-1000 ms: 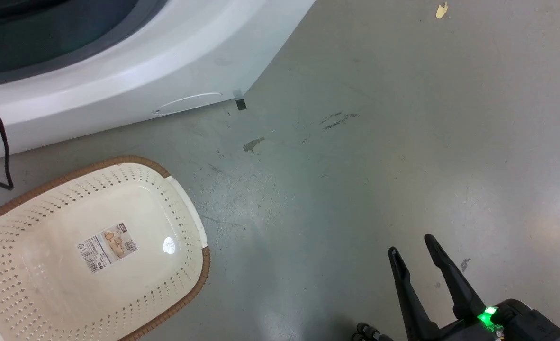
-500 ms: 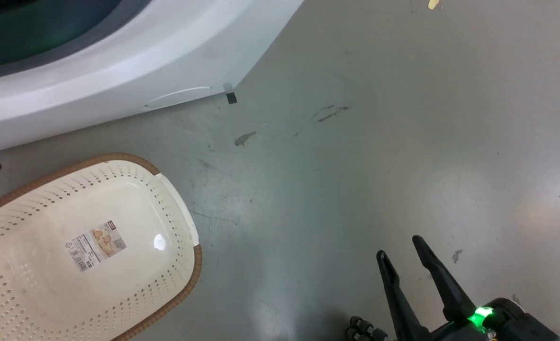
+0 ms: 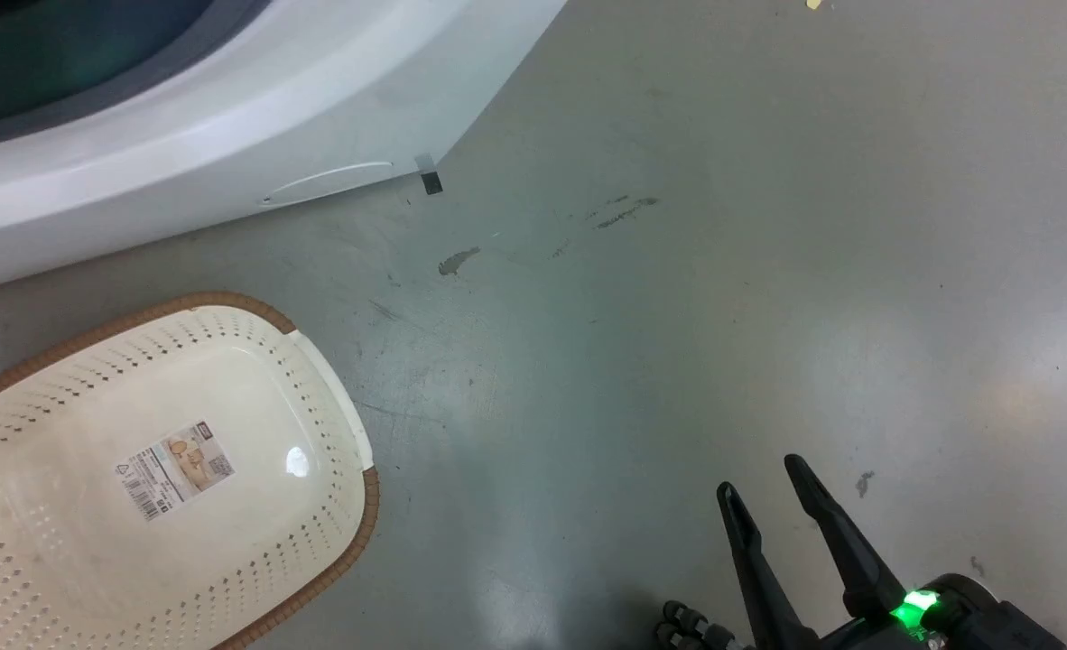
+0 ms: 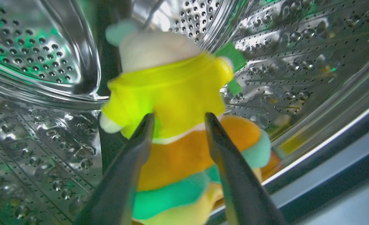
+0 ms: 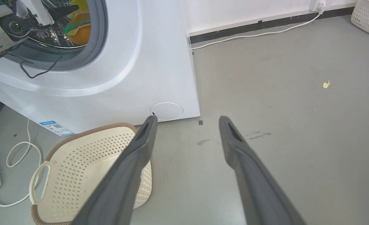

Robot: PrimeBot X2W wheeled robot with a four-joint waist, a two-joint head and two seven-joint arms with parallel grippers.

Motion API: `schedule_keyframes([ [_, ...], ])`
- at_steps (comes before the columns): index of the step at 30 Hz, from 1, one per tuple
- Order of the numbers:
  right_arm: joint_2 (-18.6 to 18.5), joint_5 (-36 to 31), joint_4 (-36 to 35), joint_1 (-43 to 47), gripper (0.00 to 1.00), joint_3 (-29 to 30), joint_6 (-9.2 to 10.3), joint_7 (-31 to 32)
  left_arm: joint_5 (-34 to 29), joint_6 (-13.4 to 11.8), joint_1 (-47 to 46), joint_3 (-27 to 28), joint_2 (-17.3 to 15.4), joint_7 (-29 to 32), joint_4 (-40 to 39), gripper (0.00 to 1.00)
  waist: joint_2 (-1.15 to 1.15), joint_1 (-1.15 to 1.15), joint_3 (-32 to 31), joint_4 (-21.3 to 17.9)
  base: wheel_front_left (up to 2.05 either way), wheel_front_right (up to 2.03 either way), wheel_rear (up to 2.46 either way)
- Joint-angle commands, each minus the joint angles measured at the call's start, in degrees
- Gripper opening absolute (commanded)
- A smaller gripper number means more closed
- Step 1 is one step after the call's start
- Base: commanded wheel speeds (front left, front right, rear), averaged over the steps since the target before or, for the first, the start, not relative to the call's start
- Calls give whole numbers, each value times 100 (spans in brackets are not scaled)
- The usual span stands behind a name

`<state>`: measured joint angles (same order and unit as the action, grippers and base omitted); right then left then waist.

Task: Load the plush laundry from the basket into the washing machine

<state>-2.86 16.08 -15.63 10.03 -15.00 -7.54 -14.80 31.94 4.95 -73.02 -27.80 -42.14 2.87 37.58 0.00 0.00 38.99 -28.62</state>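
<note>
Inside the drum [image 4: 41,50], left gripper [image 4: 178,117] parted around doll [image 4: 175,103].

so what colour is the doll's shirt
Bright yellow, clearest in the left wrist view: the doll.

The doll [image 4: 172,103] is showing a yellow shirt, orange trousers and green trim; the basket [image 3: 64,542] is showing cream, diamond-perforated plastic under a brown rim.

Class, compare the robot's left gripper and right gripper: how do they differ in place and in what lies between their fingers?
The left gripper is inside the washing machine's steel drum; the right gripper hangs over the floor near the basket. The left gripper's fingers flank the plush doll; the right gripper's fingers are spread on nothing. Both have two long dark fingers.
</note>
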Motion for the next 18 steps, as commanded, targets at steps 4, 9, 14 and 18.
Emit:
schedule_keyframes([
  [4, -1, -8, 18, -81, 100, 146, 5, -20, -19, -17, 56, -91, 121, -210, 105, 100, 0, 0, -208, 144, 0, 0, 0],
  [9, -1, -79, 123, -249, 100, 389, 5, -20, 33, 22, 373, -237, 417, -467, 326, 100, 0, 0, -594, 415, 0, 0, 0],
  [14, -1, -196, 292, -428, 100, 765, 5, -20, 109, 64, 854, -405, 843, -895, 584, 100, 0, 0, -1161, 818, 0, 0, 0],
  [18, -1, -375, 504, -562, 100, 1022, 5, -20, 165, 104, 1295, -564, 1216, -1264, 770, 100, 0, 0, -1686, 1191, 0, 0, 0],
])
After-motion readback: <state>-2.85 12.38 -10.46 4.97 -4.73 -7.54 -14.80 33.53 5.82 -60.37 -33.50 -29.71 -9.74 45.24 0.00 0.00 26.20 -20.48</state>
